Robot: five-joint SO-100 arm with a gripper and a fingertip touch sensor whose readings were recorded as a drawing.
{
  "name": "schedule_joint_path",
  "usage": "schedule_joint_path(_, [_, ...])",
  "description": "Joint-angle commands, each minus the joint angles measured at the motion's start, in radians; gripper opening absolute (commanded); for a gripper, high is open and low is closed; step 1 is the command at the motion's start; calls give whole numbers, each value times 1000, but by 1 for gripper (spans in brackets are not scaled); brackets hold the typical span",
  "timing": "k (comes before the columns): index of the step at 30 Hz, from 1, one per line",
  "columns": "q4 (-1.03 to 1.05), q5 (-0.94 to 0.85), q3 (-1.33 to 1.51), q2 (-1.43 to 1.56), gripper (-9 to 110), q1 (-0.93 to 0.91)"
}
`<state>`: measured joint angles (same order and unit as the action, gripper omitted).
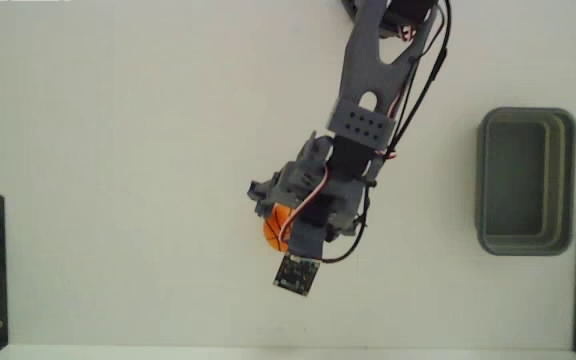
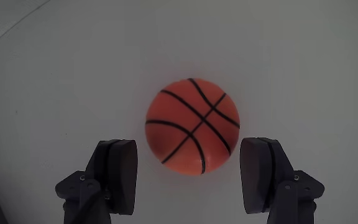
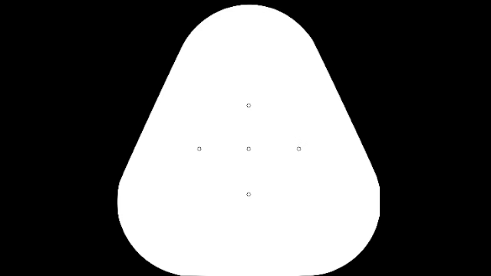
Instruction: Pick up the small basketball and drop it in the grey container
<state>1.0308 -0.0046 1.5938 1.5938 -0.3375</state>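
Gripper point(image 2: 191, 177), wrist view: fingers point(image 2: 118, 174) spread wide, clear of small basketball point(image 2: 192, 126) resting on white table point(image 2: 55, 74) just ahead, between them. Fixed view: grey container point(image 1: 525, 182) well apart, at right.

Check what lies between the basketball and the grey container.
Nothing but bare white table; the fixed view shows no object on the stretch from the basketball under the arm to the grey container at right.
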Motion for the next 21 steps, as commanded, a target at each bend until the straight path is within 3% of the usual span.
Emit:
schedule_joint_path(1, [-12,5,-67,2,110,-28])
schedule_joint_path(21, [-2,5,-241,-162,110,-81])
